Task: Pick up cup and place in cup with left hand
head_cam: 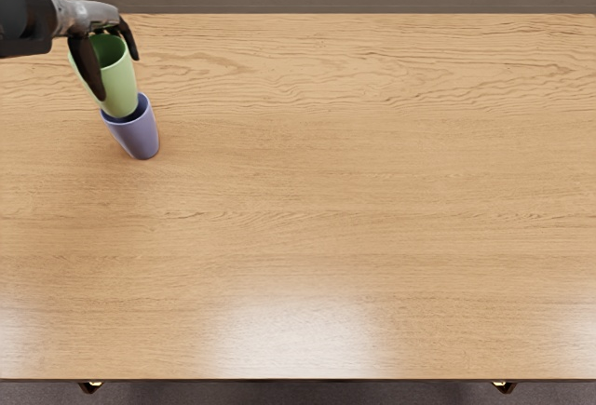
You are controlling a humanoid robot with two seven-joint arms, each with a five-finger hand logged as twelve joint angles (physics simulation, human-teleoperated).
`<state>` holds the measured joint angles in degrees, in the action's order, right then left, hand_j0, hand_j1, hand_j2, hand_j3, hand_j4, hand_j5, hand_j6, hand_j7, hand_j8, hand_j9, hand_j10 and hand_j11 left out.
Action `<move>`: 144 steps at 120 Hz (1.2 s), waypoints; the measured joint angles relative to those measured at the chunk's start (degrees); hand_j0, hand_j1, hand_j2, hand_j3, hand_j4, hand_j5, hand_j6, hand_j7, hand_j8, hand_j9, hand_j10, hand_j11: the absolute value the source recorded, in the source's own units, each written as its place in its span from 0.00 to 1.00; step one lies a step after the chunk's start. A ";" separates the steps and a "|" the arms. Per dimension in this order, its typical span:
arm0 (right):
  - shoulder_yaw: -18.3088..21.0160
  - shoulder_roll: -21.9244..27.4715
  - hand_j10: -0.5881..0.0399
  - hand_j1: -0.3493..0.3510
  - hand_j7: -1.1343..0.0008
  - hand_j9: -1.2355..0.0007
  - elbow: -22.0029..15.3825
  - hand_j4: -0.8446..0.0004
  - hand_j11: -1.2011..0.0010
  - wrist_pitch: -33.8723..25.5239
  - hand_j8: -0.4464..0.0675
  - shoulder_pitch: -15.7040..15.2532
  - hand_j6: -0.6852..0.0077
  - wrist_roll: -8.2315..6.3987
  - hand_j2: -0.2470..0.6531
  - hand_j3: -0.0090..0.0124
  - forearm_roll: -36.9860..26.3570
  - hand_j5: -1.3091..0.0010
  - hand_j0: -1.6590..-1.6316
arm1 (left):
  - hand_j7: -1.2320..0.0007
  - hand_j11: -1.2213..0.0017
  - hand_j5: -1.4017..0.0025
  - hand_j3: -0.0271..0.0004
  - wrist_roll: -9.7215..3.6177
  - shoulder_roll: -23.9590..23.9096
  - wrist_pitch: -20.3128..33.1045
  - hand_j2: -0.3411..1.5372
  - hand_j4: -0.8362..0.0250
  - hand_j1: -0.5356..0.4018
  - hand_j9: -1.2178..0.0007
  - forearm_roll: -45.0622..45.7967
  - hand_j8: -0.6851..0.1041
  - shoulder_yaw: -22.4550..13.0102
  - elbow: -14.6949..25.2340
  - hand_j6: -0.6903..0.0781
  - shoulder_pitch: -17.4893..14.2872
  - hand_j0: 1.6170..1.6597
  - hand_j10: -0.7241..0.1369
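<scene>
Green cup (120, 82), one: mouth upward, base at the mouth of the purple cup (140, 137); how far inside, cannot tell. Left hand (97, 21), one: fingers partly closed around the green cup, gripping it near the rim. Purple cup: standing on the wooden table (326, 200), toward its far left corner.

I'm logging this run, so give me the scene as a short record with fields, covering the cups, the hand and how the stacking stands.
held item: light green tapered cup, mouth up, slightly tilted
holder: left robot hand, fingers around the green cup's upper part
receiving item: purple-blue tapered cup, mouth up
stacking: green cup's base at the purple-blue cup's mouth; whether inside, unclear
right arm: not in view
surface: light wood-grain table
cups' place: table's far left area
</scene>
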<state>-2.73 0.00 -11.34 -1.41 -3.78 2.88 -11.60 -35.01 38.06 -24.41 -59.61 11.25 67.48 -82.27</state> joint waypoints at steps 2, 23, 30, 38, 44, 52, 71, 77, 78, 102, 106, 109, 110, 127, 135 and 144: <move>0.00 0.00 0.90 0.04 0.97 0.97 0.00 0.97 0.97 0.00 0.82 0.00 0.95 -0.01 0.27 0.42 0.00 0.98 0.04 | 0.47 0.46 0.54 0.99 0.00 0.00 0.00 0.22 0.42 0.46 0.47 -0.04 0.54 0.00 -0.14 0.52 0.00 0.83 0.42; 0.00 0.00 0.90 0.04 0.97 0.97 0.00 0.97 0.97 0.00 0.82 0.00 0.95 -0.06 0.27 0.42 0.00 0.98 0.04 | 0.47 0.46 0.54 0.99 0.00 -0.61 0.08 0.22 0.42 0.46 0.46 -0.17 0.55 0.04 -0.83 0.52 0.25 0.83 0.42; 0.00 0.00 0.90 0.04 0.97 0.97 0.01 0.97 0.97 0.00 0.82 0.00 0.95 -0.06 0.27 0.42 0.00 0.98 0.04 | 0.47 0.46 0.54 0.99 0.00 -0.62 0.10 0.22 0.42 0.46 0.47 -0.21 0.54 0.03 -1.01 0.52 0.33 0.83 0.42; 0.00 0.00 0.90 0.04 0.97 0.97 0.00 0.97 0.97 0.00 0.82 -0.02 0.95 -0.06 0.27 0.42 0.00 0.98 0.04 | 0.47 0.46 0.55 0.99 0.00 -0.66 0.10 0.22 0.42 0.46 0.47 -0.26 0.54 0.02 -1.44 0.52 0.67 0.83 0.42; 0.00 0.00 0.90 0.04 0.97 0.97 0.00 0.97 0.97 0.00 0.82 -0.04 0.95 -0.06 0.27 0.42 0.00 0.98 0.04 | 0.48 0.46 0.55 0.99 0.00 -0.70 0.14 0.22 0.42 0.46 0.47 -0.29 0.54 0.01 -1.65 0.52 0.78 0.83 0.42; 0.00 0.00 0.90 0.04 0.97 0.97 0.03 0.97 0.97 0.00 0.82 -0.06 0.95 -0.07 0.27 0.42 0.00 0.98 0.04 | 0.48 0.46 0.55 0.99 0.00 -1.01 0.12 0.22 0.42 0.46 0.47 -0.38 0.53 -0.01 -1.84 0.52 0.93 0.83 0.42; 0.00 0.00 0.90 0.04 0.97 0.97 0.01 0.97 0.97 0.00 0.82 -0.08 0.95 -0.14 0.27 0.42 0.00 0.98 0.04 | 0.48 0.46 0.55 0.99 0.00 -2.29 1.26 0.22 0.42 0.46 0.47 -0.85 0.54 0.00 -2.02 0.51 1.06 0.83 0.41; 0.00 0.00 0.90 0.04 0.97 0.97 0.01 0.97 0.97 0.00 0.82 -0.08 0.95 -0.14 0.27 0.42 0.00 0.98 0.04 | 0.48 0.47 0.55 0.99 0.00 -2.29 1.78 0.22 0.42 0.46 0.47 -0.97 0.54 -0.29 -2.04 0.52 1.06 0.83 0.41; 0.00 0.00 0.90 0.04 0.97 0.97 0.01 0.97 0.97 0.00 0.82 -0.08 0.95 -0.14 0.27 0.42 0.00 0.98 0.04 | 0.48 0.47 0.55 0.99 0.00 -2.33 1.86 0.22 0.42 0.47 0.47 -0.98 0.53 -0.33 -2.05 0.51 1.06 0.83 0.41; 0.00 0.00 0.90 0.04 0.97 0.97 0.01 0.97 0.97 0.00 0.82 -0.11 0.95 -0.16 0.27 0.42 0.00 0.98 0.04 | 0.49 0.47 0.56 0.99 0.00 -3.09 2.58 0.22 0.42 0.47 0.48 -1.16 0.53 -1.30 -2.02 0.50 1.18 0.83 0.40; 0.00 0.00 0.90 0.04 0.97 0.97 0.02 0.97 0.97 0.00 0.82 -0.13 0.95 -0.17 0.27 0.42 0.00 0.98 0.04 | 0.49 0.47 0.56 0.99 0.01 -3.36 2.63 0.22 0.42 0.47 0.48 -1.16 0.53 -1.41 -2.01 0.50 1.43 0.83 0.41; 0.00 0.00 0.90 0.04 0.97 0.97 0.02 0.97 0.97 0.00 0.82 -0.14 0.95 -0.19 0.27 0.42 0.00 0.98 0.04 | 0.49 0.47 0.56 0.99 0.00 -3.49 2.66 0.22 0.42 0.47 0.48 -1.12 0.53 -1.48 -2.01 0.50 1.56 0.83 0.40; 0.00 0.00 0.90 0.04 0.97 0.97 0.02 0.97 0.97 0.00 0.82 -0.14 0.95 -0.19 0.27 0.42 0.00 0.98 0.04 | 0.49 0.47 0.56 0.99 0.00 -3.50 2.66 0.22 0.42 0.47 0.48 -1.11 0.54 -1.51 -2.00 0.50 1.57 0.84 0.40; 0.00 0.00 0.90 0.04 0.97 0.97 0.01 0.97 0.97 0.00 0.82 -0.20 0.95 -0.21 0.27 0.42 0.00 0.98 0.04 | 0.56 0.54 0.61 0.99 0.01 -3.61 2.80 0.22 0.49 0.52 0.55 -1.16 0.51 -1.89 -1.97 0.49 1.72 0.87 0.43; 0.00 0.00 0.90 0.04 0.97 0.97 0.01 0.97 0.97 0.00 0.82 -0.22 0.95 -0.22 0.27 0.42 0.00 0.98 0.04 | 0.66 0.65 0.70 0.99 0.01 -3.57 2.99 0.21 0.60 0.61 0.65 -1.15 0.59 -1.95 -1.97 0.58 1.90 0.90 0.52; 0.00 0.00 0.90 0.04 0.97 0.97 0.00 0.97 0.97 0.00 0.82 -0.20 0.95 -0.23 0.27 0.42 0.00 0.98 0.04 | 0.77 0.76 0.79 0.99 0.01 -3.60 3.80 0.20 0.71 0.72 0.76 -1.13 0.67 -1.99 -1.98 0.68 2.38 0.92 0.62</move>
<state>-2.73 0.00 -11.33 -1.41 -3.98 2.65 -11.60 -35.00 34.45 -20.61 -60.74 9.26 65.50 -79.88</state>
